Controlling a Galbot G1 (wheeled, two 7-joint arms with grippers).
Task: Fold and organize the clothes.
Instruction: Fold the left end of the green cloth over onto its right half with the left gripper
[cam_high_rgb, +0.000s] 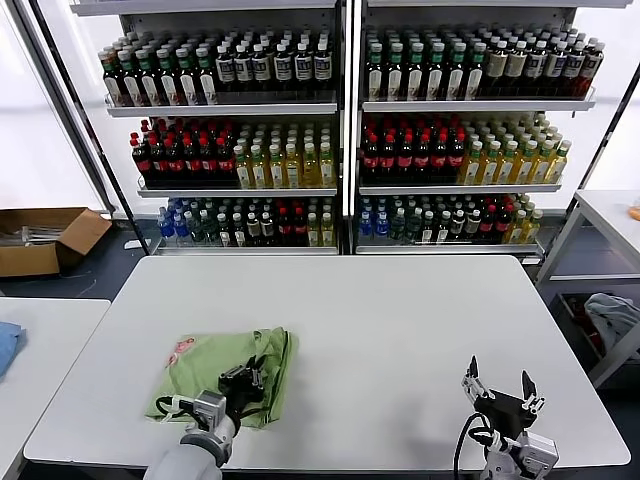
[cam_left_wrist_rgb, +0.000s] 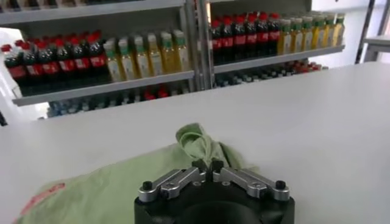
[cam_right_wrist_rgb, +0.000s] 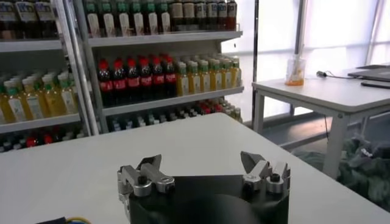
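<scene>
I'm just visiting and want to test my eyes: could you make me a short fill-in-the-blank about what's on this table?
1. The folded shirt is light ____.
2. The left hand is over the ____.
3. The right hand holds ____.
4. The shelves behind the table hold ____.

Missing words: green; shirt; nothing; bottles

Light green shirt (cam_high_rgb: 215, 372), folded, red print showing, lying flat on table's near-left part.

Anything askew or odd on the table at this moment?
The green shirt lies only loosely folded: its right edge is bunched into a raised ridge where the left gripper sits. The right gripper hovers open over bare table.
</scene>
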